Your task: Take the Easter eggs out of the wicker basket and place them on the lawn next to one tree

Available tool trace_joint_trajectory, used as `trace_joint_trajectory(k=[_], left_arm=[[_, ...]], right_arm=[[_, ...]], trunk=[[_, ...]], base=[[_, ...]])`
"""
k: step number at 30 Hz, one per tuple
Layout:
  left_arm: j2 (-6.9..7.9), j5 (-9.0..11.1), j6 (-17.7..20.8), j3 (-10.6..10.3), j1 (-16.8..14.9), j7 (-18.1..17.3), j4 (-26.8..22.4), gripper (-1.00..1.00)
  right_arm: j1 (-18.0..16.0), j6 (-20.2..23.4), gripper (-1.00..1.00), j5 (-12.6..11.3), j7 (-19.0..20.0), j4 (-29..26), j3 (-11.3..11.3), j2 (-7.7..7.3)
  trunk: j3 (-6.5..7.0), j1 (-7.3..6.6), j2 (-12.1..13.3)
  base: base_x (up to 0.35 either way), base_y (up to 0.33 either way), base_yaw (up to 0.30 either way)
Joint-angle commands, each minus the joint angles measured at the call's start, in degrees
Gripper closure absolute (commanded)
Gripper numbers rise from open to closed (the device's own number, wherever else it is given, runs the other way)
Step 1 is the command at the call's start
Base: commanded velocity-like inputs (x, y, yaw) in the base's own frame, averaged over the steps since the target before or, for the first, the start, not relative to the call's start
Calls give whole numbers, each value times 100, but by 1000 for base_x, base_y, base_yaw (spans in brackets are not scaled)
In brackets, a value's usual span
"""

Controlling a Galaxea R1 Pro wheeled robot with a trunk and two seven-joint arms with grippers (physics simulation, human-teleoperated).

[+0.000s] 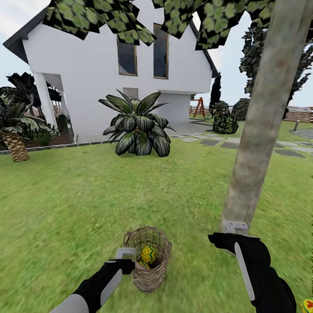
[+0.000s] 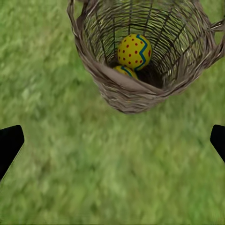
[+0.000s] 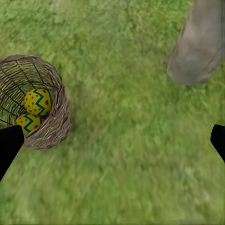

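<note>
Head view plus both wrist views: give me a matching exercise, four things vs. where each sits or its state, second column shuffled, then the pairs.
Things:
1. wicker basket
2. tree trunk
3. left gripper
4. egg at the view's lower right corner

Places/states:
A. lying on the lawn outside the basket
B. rising from the grass just beyond the right gripper
C. holding two eggs, standing on the grass
D. open, close to the basket's rim

Pairs: 1-C, 2-B, 3-D, 4-A

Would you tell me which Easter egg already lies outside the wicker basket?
The egg on the grass beside the right arm; the other two eggs sit inside the basket.
</note>
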Motion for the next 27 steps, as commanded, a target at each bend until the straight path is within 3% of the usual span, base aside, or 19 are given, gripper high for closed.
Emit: trace_joint_trajectory(k=[1, 27], left_arm=[[8, 60, 17, -45, -4, 53, -13, -100], [8, 55, 17, -45, 0, 52, -15, -100]], right_arm=[[-6, 26, -100, 51, 39, -7, -7, 6], [-6, 26, -100, 51, 40, -8, -9, 6]], trunk=[[-2, 2, -4], [138, 2, -4]], base=[[170, 307, -254], [121, 296, -250]])
